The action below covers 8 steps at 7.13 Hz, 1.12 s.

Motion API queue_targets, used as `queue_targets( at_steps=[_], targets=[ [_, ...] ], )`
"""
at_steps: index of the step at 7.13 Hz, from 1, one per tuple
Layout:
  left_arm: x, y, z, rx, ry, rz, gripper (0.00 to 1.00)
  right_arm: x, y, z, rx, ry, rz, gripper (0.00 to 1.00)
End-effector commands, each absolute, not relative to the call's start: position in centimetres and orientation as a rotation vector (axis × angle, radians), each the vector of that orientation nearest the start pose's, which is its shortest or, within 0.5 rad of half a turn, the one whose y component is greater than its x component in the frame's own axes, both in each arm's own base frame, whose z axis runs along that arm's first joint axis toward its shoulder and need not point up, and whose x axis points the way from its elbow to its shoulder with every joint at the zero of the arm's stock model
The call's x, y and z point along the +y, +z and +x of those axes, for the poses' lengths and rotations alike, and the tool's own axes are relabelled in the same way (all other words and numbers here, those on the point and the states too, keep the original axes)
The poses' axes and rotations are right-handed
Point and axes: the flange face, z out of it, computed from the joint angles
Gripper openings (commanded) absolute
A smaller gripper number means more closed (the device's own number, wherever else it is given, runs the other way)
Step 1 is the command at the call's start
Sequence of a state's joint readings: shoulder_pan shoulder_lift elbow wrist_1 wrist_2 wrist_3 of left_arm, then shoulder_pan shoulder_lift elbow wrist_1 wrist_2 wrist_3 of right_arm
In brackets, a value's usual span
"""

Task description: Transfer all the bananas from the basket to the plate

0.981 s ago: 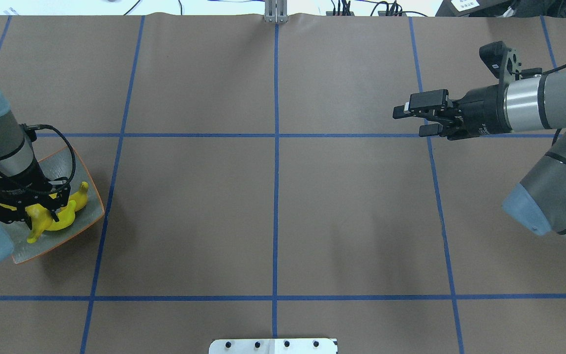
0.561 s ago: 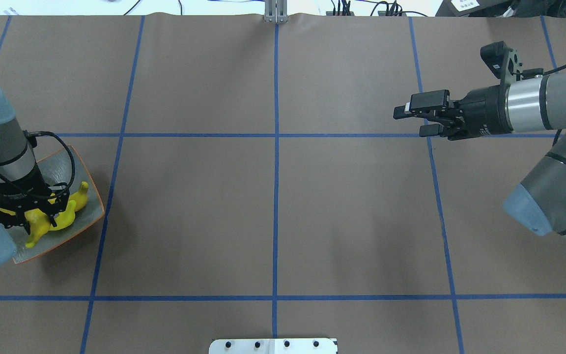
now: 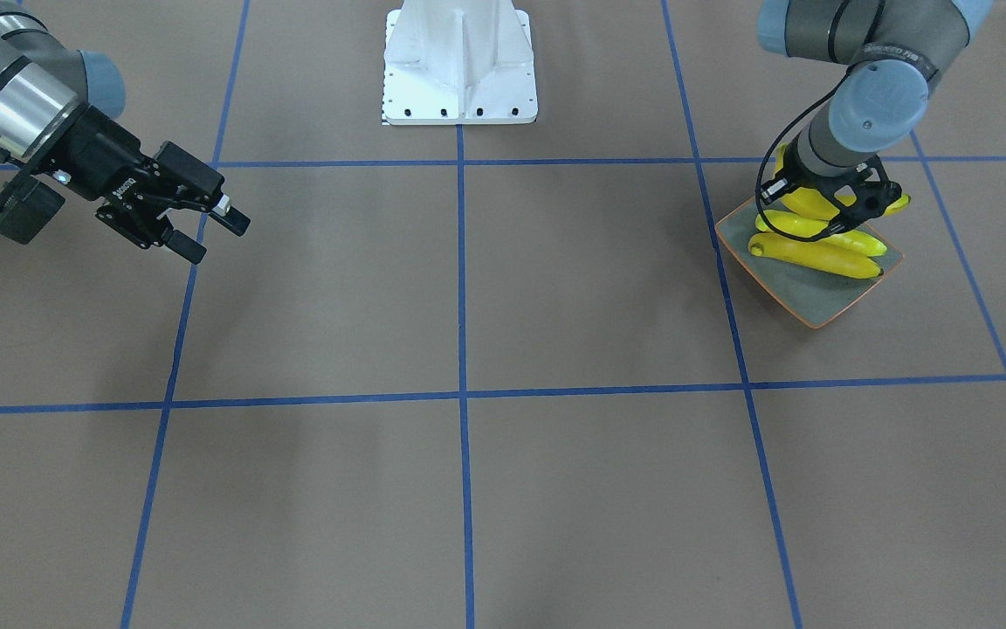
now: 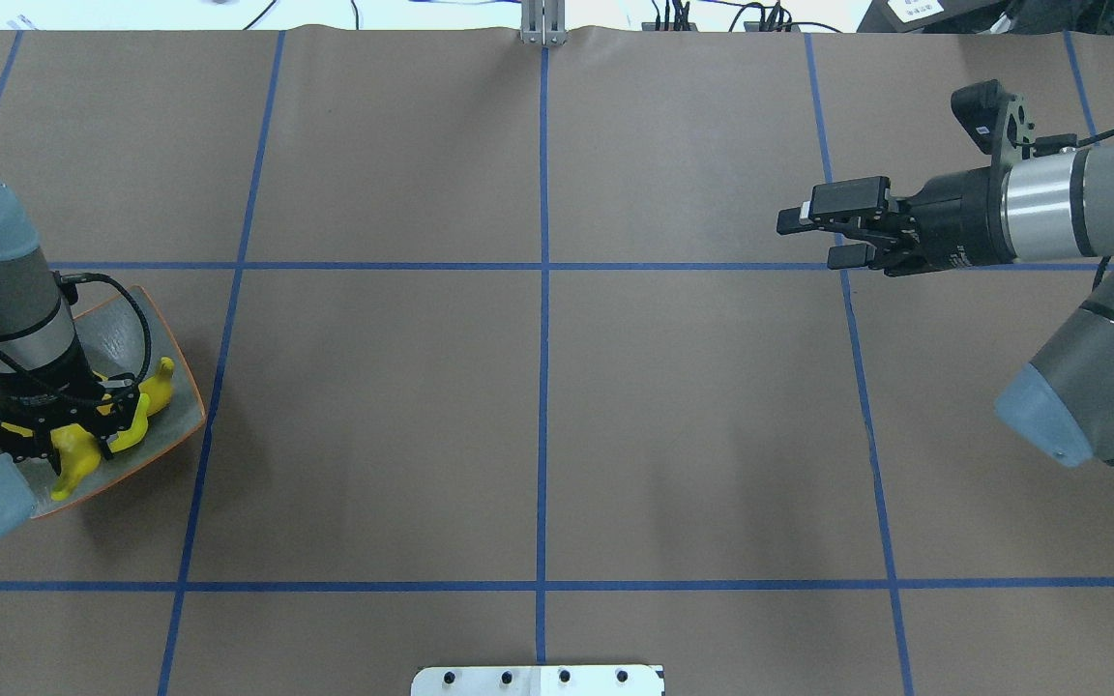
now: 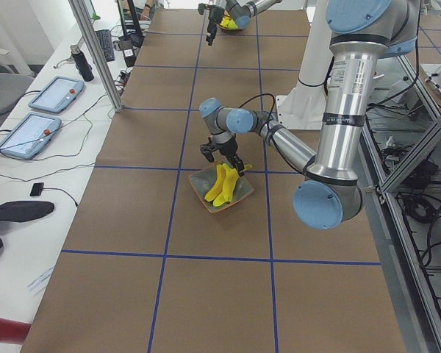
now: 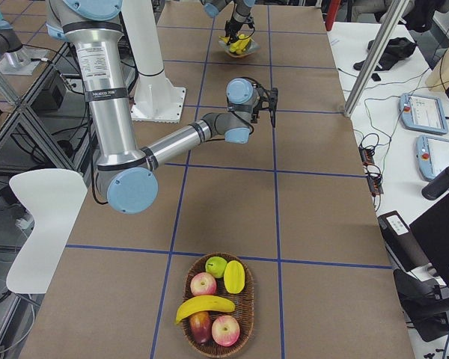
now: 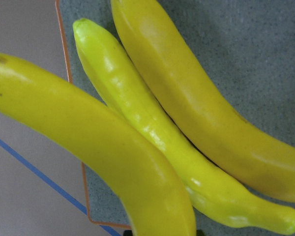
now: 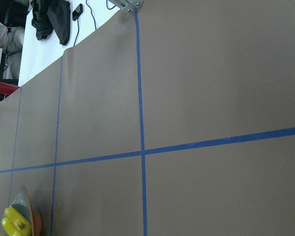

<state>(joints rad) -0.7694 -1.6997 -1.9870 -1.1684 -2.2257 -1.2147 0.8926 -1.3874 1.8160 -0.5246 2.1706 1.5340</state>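
Transfer looks about three-quarters done. On the overhead view's clock face, the shallow squarish dish, speckled grey-green with a thin orange rim [image 4: 175,377], sits at about 8 o'clock. The left arm's black two-finger gripper [image 4: 69,435] hangs directly over it. Two glossy yellow bananas [image 3: 817,255] lie side by side on the dish floor. A third glossy yellow banana [image 7: 88,142] fills the 7 o'clock corner of the left wrist view, close under the lens. It crosses the orange rim, so one end is over the brown paper table cover [image 7: 19,196]. The jaws straddle this fruit and still grip it. The right arm's black two-finger gripper [image 4: 813,239] hovers at 2 o'clock, its jaws fully spread with nothing between them. In the exterior right view, a round woven wicker basket [image 6: 250,310] at 6 o'clock holds the fourth yellow banana [image 6: 204,307] among red apples [image 6: 226,329] and greenish fruit.

The main hazard is the overhang. If the third banana is released where it is, its smooth curved skin may let it tip over the upturned rim and roll onto the paper. If the fingers rise without opening wide enough, they could drag it or knock the two beside it. Later, a grasp in the crowded basket may catch an apple instead.
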Motion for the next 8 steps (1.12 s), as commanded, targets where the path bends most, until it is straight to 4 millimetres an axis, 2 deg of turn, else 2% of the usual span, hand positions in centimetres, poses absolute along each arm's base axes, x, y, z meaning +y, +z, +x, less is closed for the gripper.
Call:
queue_targets(
  at_steps=[1,3,4,6,7,8],
  targets=[
    [-39.2,44.6,31.8,0.459,-0.330,-0.491,0.00,-45.6,32.7,-27.0,-1.481,0.249,0.202,1.00],
    [-38.5,45.4,31.8,0.448,-0.323,-0.500,0.02,-45.6,32.7,-27.0,-1.481,0.249,0.202,1.00],
    [-38.4,45.5,31.8,0.447,-0.323,-0.503,0.11,-45.6,32.7,-27.0,-1.481,0.250,0.200,1.00],
    [-38.1,45.5,32.1,0.447,-0.315,-0.505,0.65,-45.6,32.7,-27.0,-1.482,0.249,0.199,1.00],
    [-38.0,45.5,32.4,0.445,-0.309,-0.507,0.85,-45.6,32.7,-27.0,-1.482,0.249,0.199,1.00],
    [-38.0,45.4,32.4,0.446,-0.309,-0.506,0.99,-45.6,32.8,-27.0,-1.480,0.251,0.200,1.00]
  ],
)
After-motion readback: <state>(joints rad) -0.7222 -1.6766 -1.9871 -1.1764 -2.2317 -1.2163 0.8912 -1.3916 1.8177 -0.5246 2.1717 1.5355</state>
